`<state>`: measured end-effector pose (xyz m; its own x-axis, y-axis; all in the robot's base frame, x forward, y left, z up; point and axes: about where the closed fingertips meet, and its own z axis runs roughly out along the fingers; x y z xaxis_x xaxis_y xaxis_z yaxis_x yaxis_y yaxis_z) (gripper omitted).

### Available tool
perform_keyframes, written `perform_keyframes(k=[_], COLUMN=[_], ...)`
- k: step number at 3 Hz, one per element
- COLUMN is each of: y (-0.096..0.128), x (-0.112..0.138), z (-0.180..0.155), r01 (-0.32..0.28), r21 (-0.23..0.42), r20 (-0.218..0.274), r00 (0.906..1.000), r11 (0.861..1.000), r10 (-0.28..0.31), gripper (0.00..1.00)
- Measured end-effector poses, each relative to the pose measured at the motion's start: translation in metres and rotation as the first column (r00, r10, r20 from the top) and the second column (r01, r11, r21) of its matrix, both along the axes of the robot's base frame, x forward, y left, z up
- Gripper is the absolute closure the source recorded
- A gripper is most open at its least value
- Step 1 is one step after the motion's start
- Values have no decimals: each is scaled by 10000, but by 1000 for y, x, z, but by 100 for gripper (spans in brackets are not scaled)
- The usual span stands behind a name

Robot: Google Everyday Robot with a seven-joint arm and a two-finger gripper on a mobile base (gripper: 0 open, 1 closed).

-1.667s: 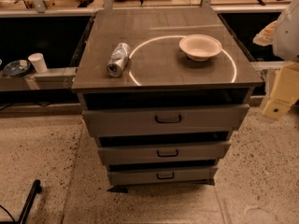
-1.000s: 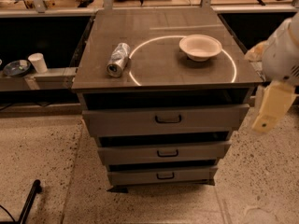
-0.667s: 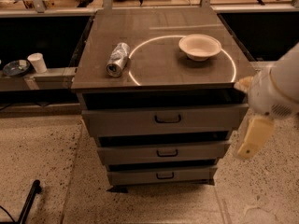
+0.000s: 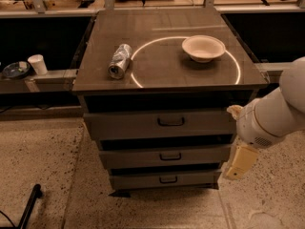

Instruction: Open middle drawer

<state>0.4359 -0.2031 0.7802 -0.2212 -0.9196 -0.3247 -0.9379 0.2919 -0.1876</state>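
Note:
The middle drawer (image 4: 143,158) is the second grey front of the cabinet, closed, with a small dark loop handle (image 4: 170,156) at its centre. The taller top drawer (image 4: 138,124) is above it and the narrower bottom drawer (image 4: 143,180) below. My gripper (image 4: 240,162) is a cream piece hanging down from the white arm (image 4: 274,116). It sits just off the cabinet's right edge at the height of the middle drawer, well right of the handle and holding nothing.
On the cabinet top (image 4: 157,20) lie a crushed can (image 4: 120,60) and a white bowl (image 4: 203,47) on a painted ring. A white cup (image 4: 37,64) and dark dish (image 4: 15,69) sit on a low shelf at left. A black bar (image 4: 28,206) lies on the floor.
The arm has swung in from the right edge, down and left. The gripper dropped from top-drawer height to beside the middle drawer. The drawers have not moved.

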Motion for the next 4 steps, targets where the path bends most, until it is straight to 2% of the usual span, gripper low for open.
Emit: perform_keyframes(k=[1,2,3,4], y=[5,-2,-13,-17], x=[-7,-15,-6,9], z=[4,-37,-130,-169], r01=[-605,-1137,-1490,-2355], r21=[-427,-404,95,136], r20=[-160,-551,-759,-722], r00=[9981,9922,9859,9691], r11=[9973,9927,9888,9718], r10=[598,1114,1493,2359], gripper=[0,0,0,0])
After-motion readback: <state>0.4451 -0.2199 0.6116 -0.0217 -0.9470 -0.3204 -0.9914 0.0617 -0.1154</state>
